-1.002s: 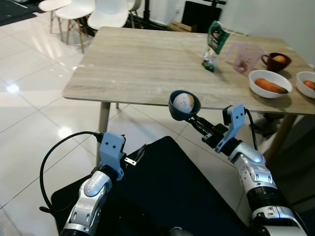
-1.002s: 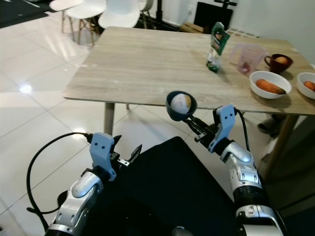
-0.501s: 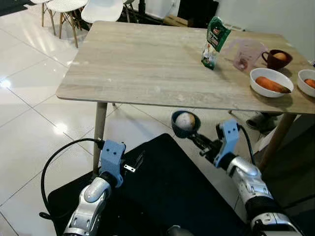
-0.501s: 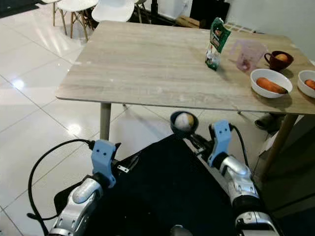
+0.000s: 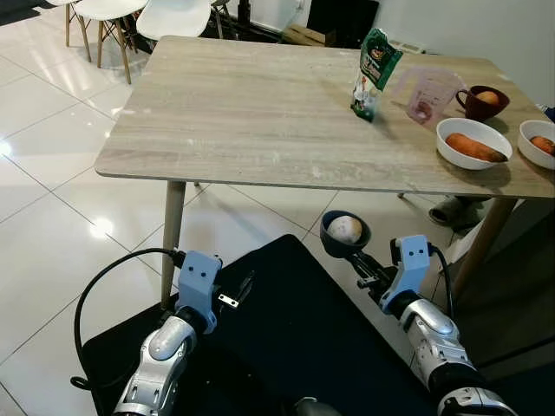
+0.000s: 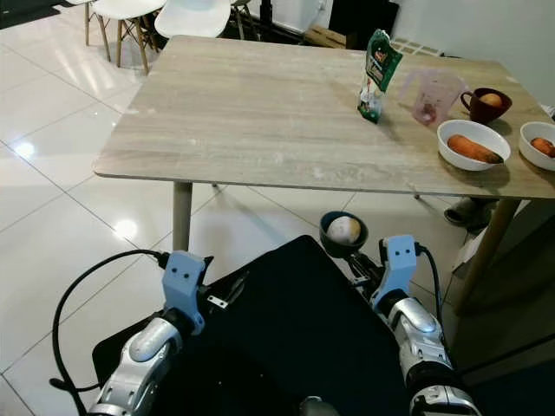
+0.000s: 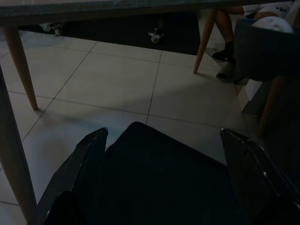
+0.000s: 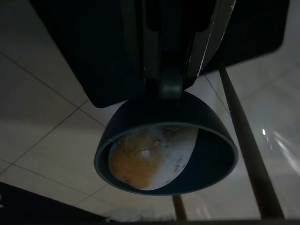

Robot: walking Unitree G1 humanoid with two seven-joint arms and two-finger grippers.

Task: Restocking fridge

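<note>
My right gripper [image 5: 362, 268] is shut on the handle of a small dark blue cup [image 5: 345, 236] holding a pale round fruit [image 5: 344, 228]. I hold it in front of me, below the edge of the wooden table [image 5: 260, 113]. In the right wrist view the cup [image 8: 165, 143] hangs from the fingers [image 8: 206, 42] with the fruit [image 8: 149, 157] inside. My left gripper [image 7: 164, 164] is open and empty, low on my left above the floor.
On the table's far right stand a green bag [image 5: 375, 71], a pink measuring cup [image 5: 426, 94], a dark red cup [image 5: 483, 101] and two white bowls [image 5: 473, 144] [image 5: 538, 143] holding orange food. White chairs [image 5: 173, 16] stand beyond. A person's feet [image 7: 225, 65] rest under the table.
The right gripper has lowered with the cup and drawn closer to my body, from table-edge height to below it. The camera view has shifted. The left arm stays put.
</note>
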